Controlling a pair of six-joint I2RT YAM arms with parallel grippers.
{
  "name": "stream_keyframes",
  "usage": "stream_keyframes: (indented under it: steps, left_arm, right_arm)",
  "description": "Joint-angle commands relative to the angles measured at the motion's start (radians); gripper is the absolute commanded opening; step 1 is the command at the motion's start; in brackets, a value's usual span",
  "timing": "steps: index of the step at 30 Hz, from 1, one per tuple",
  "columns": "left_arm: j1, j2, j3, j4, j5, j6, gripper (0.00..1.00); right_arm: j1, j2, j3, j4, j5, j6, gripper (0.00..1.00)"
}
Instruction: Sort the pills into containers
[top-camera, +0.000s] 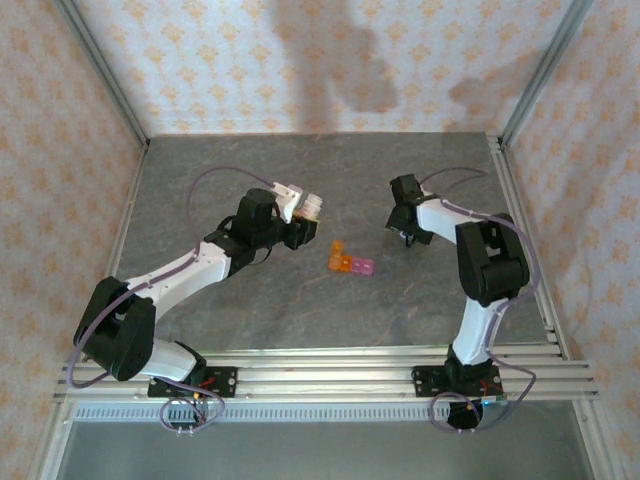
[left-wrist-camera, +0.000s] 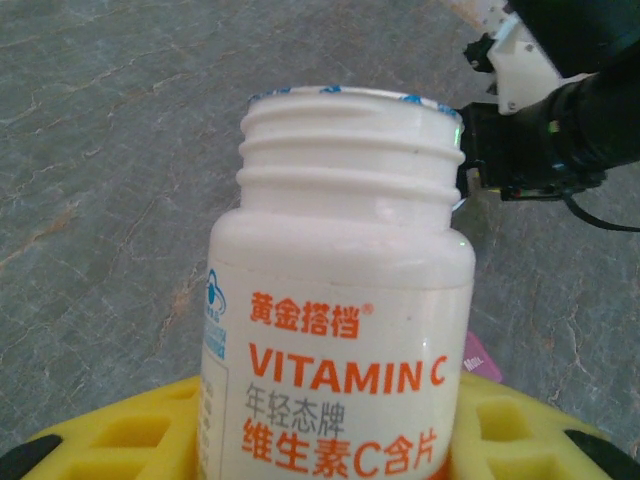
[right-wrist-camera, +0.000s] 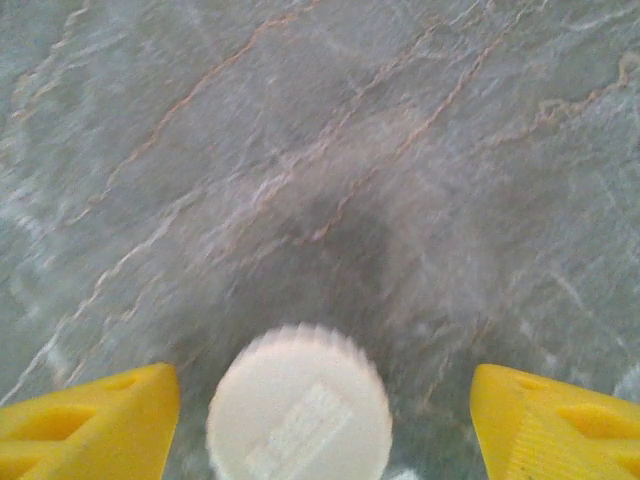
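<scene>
Cream wallpaper (top-camera: 250, 60) printed with small orange motifs closes in the space on three sides, and two soft grey shadows fall across the back wall. Slim metal posts (top-camera: 100, 70) mark the corners. Below lies the bench (top-camera: 250, 310), a grey stone-look slab veined with thin rust and pale lines. Ribbed metal rails (top-camera: 330, 375) run along its near edge, where both arms are bolted.

On the left, the left arm (top-camera: 190, 265) reaches toward the middle. The left jaws are closed partway on a white bottle (top-camera: 310, 207). In the left wrist view the bottle (left-wrist-camera: 340, 300) has a bare threaded neck and orange lettering, and the yellow pads (left-wrist-camera: 130, 430) press on both its sides.

Near the bench's centre the containers (top-camera: 350, 263) lie flat on the stone, orange cells to the left and pink to the right. They are apart from both arms.

On the right, the right arm (top-camera: 440, 215) bends down beside the strip. The right jaws stand wide open, the yellow pads (right-wrist-camera: 90, 415) at the lower corners of the right wrist view. A white ribbed cap (right-wrist-camera: 300, 405) sits blurred between them, touching neither. I cannot tell whether it rests on the bench (right-wrist-camera: 300, 150).
</scene>
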Motion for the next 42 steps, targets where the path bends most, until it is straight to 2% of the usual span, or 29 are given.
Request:
stream_keyframes:
  steps: [1,7,17,29,35,42]
  left_arm:
    - [0.002,-0.011,-0.008,0.036,-0.029,-0.014,0.0]
    - [-0.001,0.012,-0.023,0.03,-0.017,-0.016,0.0]
    - [-0.049,0.046,0.016,-0.115,-0.013,0.048,0.0]
    - [-0.106,0.052,-0.02,-0.204,-0.032,0.068,0.0]
    - [-0.116,0.069,-0.059,-0.173,-0.024,0.05,0.0]
    - [-0.136,0.119,-0.072,-0.135,-0.009,0.036,0.0]
  right_arm:
    - [0.005,-0.129,-0.048,0.037,-0.098,0.024,0.76]
    - [0.014,-0.268,-0.137,0.077,-0.286,-0.01,0.76]
    - [0.05,-0.419,-0.234,-0.006,-0.434,-0.098,0.76]
    - [0.18,-0.405,-0.258,-0.055,-0.382,-0.163,0.75]
    - [0.192,-0.359,-0.247,-0.036,-0.316,-0.169,0.75]
    - [0.192,-0.303,-0.231,-0.03,-0.294,-0.183,0.75]
